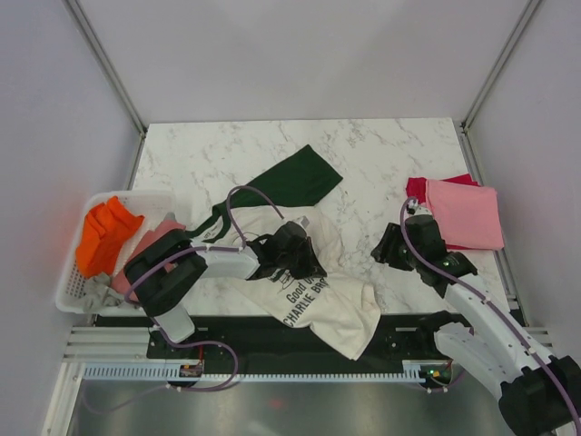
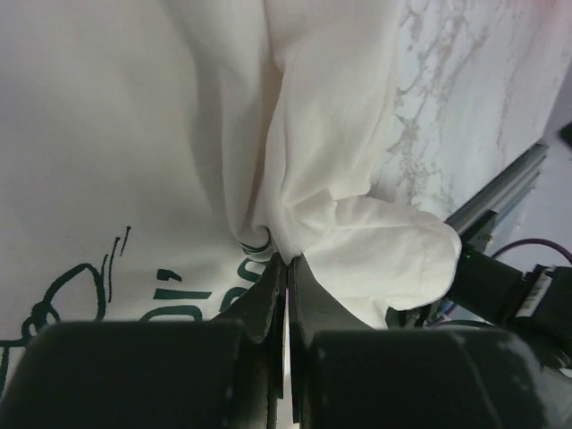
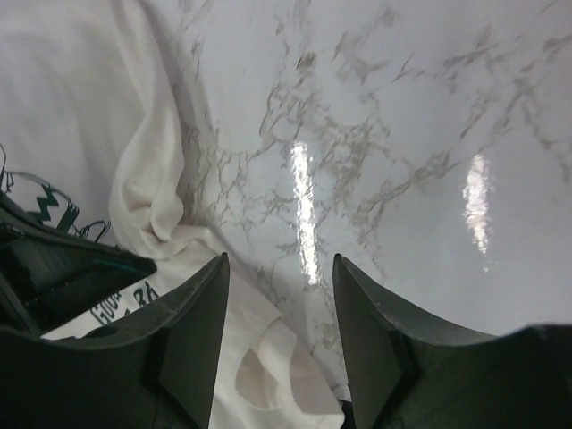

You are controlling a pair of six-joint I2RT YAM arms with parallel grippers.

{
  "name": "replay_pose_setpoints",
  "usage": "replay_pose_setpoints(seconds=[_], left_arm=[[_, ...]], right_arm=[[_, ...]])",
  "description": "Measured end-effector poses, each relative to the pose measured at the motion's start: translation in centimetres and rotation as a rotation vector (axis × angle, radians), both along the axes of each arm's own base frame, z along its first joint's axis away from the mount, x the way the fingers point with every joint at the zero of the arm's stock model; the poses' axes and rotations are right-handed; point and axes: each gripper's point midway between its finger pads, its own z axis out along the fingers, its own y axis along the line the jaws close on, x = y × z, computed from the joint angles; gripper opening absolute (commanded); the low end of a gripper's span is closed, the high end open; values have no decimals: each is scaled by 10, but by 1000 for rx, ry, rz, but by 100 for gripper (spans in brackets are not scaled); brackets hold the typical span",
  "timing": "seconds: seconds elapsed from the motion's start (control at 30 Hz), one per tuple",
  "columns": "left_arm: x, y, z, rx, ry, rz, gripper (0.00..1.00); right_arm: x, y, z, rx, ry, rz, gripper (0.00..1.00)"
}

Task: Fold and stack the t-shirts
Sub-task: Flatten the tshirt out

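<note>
Top external: cream t-shirt (image 1: 349,313) reads "CHARLIE BRO" (rest hidden); left tool (image 2: 288,261) pinching it; right tool (image 3: 281,264) spread.

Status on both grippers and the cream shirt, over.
Left gripper shut on cream t-shirt, pinching a fold. Right gripper open, empty, above table beside shirt. Nothing in the way.

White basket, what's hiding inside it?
An orange t-shirt, a dusty-rose one and a grey one lie in the basket. Anything beneath them is covered.
</note>
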Motion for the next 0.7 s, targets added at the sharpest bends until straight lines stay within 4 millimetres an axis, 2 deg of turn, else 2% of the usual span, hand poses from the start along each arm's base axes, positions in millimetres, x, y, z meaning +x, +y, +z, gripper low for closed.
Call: replay_pose_setpoints(seconds=[0.03, 0.23, 0.5, 0.7], left_arm=[[2, 0, 1, -10, 0, -4, 2], [16, -1, 12, -80, -30, -13, 2], [14, 0, 13, -96, -38, -39, 2], [14, 0, 13, -97, -43, -43, 2]], right_arm=[[-6, 7, -7, 20, 34, 42, 59], [-29, 28, -22, 93, 103, 138, 62], [-55, 51, -19, 226, 143, 230, 65], [-66, 61, -20, 281, 181, 255, 64]])
